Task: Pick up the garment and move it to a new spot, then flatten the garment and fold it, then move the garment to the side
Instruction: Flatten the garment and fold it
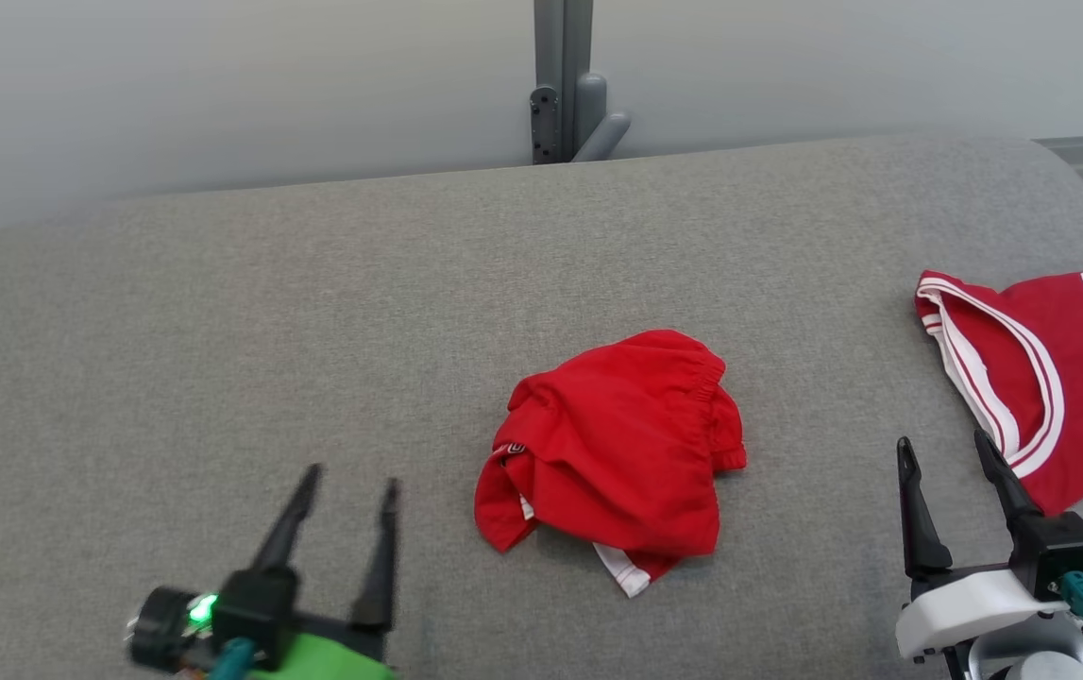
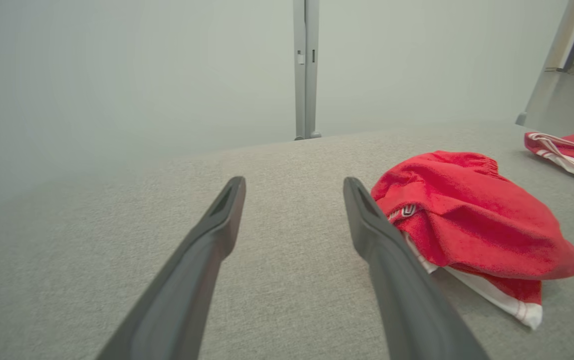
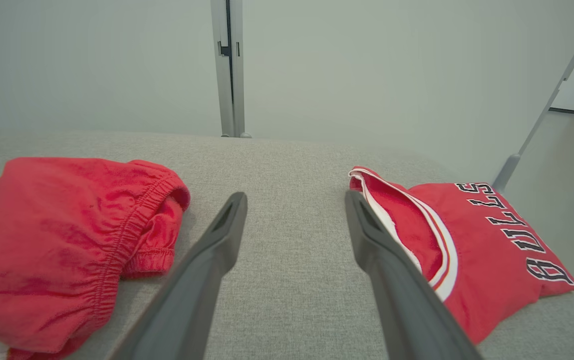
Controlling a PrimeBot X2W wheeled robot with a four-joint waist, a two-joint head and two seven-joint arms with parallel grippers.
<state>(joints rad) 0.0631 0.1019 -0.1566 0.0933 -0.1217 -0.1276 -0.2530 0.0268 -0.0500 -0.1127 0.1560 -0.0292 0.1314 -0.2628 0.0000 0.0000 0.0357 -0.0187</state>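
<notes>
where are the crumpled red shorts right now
In the head view the red shorts lie crumpled midway across the grey surface, between the left gripper and right gripper, left of the red jersey.

Grey upholstered surface [image 1: 220, 312], pale wall [image 1: 220, 85], grey vertical post [image 1: 562, 57]

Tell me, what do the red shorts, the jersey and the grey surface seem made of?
Shorts: soft matte cloth, perhaps cotton; crumpled, elastic waistband gathered. Jersey: smoother fabric, likely polyester, with white trim and stitched or printed letters. Surface: grey flecked upholstery weave, matte.
</notes>
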